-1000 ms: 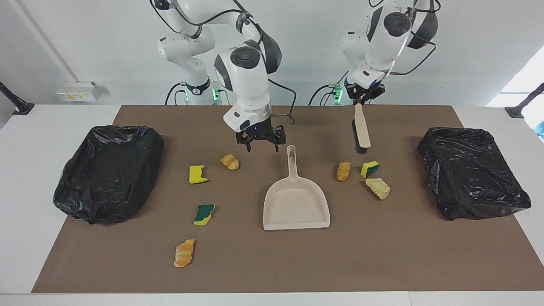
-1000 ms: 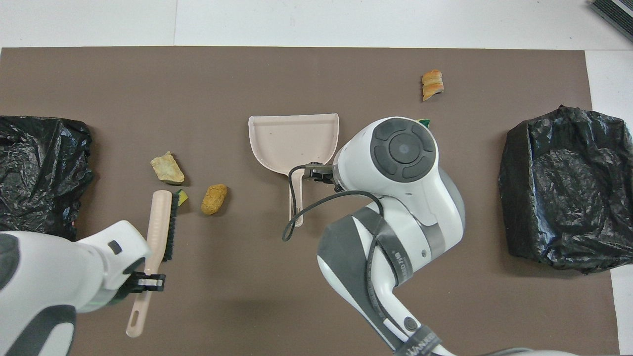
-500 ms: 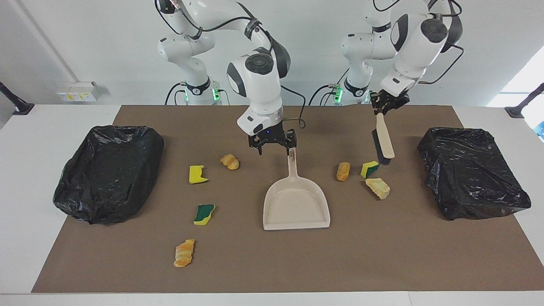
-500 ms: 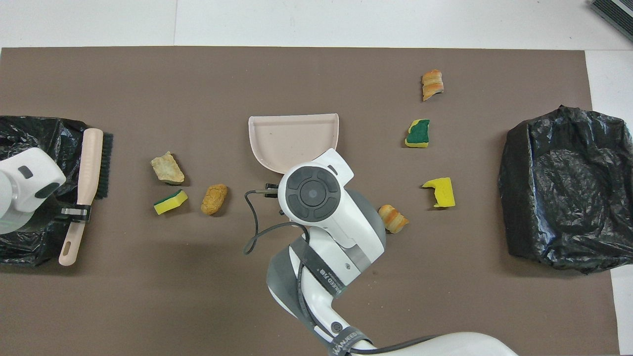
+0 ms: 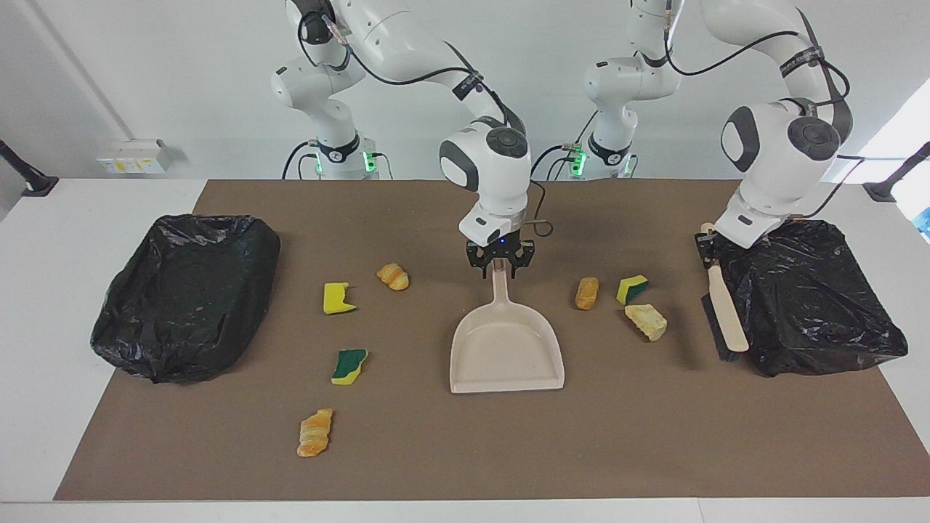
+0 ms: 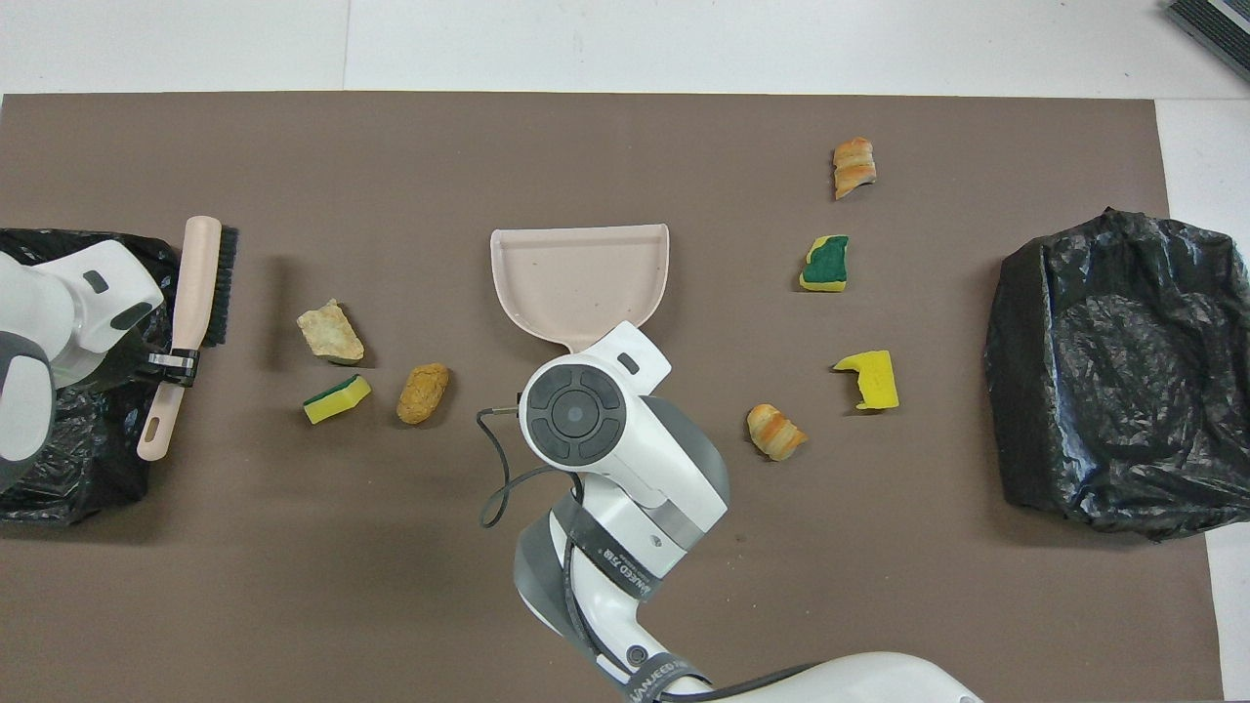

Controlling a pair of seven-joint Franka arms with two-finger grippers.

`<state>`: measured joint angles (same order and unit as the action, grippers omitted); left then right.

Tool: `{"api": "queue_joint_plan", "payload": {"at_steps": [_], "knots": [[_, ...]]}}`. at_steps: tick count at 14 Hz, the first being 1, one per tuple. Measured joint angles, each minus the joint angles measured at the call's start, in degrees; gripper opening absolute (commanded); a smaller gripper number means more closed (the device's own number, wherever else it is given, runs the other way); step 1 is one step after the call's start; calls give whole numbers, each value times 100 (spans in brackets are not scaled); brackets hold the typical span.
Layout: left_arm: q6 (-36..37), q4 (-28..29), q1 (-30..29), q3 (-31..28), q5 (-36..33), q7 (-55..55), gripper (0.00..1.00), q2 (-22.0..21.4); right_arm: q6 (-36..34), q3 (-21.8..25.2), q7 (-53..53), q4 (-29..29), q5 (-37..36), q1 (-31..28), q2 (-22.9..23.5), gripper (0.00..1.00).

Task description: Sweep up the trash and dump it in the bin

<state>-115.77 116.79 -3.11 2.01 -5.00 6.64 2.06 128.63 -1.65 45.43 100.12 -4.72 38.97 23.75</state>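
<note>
Several pieces of trash lie on the brown mat. A croissant bit (image 5: 392, 276), two sponge chunks (image 5: 338, 298) (image 5: 349, 365) and a striped croissant (image 5: 315, 432) lie toward the right arm's end. Brown bread (image 5: 587, 292), a sponge chunk (image 5: 632, 288) and pale bread (image 5: 646, 321) lie toward the left arm's end. The beige dustpan (image 5: 506, 349) (image 6: 580, 278) rests flat between the two groups. My right gripper (image 5: 499, 272) is down at the end of its handle. My left gripper (image 5: 706, 243) (image 6: 176, 363) is shut on the beige brush (image 5: 723, 316) (image 6: 200, 283), which hangs tilted beside the bin.
A black-bagged bin (image 5: 806, 294) (image 6: 59, 469) stands at the left arm's end and another (image 5: 185, 294) (image 6: 1113, 371) at the right arm's end. The mat (image 5: 654, 436) ends short of the white table edge farthest from the robots.
My left arm carried the brush away from over the trash, outward and down beside the bin at its end. My right gripper moved sideways over the dustpan's handle and lowered onto it, its jaws narrowing.
</note>
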Motion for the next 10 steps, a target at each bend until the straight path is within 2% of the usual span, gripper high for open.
{"api": "queue_joint_plan", "payload": {"at_steps": [1,5,10], "knots": [[-2,24,1,16,0,-2,0,18,-1,0,0,25,-8,2,-8,0],[-270,424,277,72,5,-489,0,12,-33,-2,-2,36,-19,122,-72,0],[-401,963,717,107,10,-1015,0,-142,-277,32,-284,35,-18,56,-478,0]]}}
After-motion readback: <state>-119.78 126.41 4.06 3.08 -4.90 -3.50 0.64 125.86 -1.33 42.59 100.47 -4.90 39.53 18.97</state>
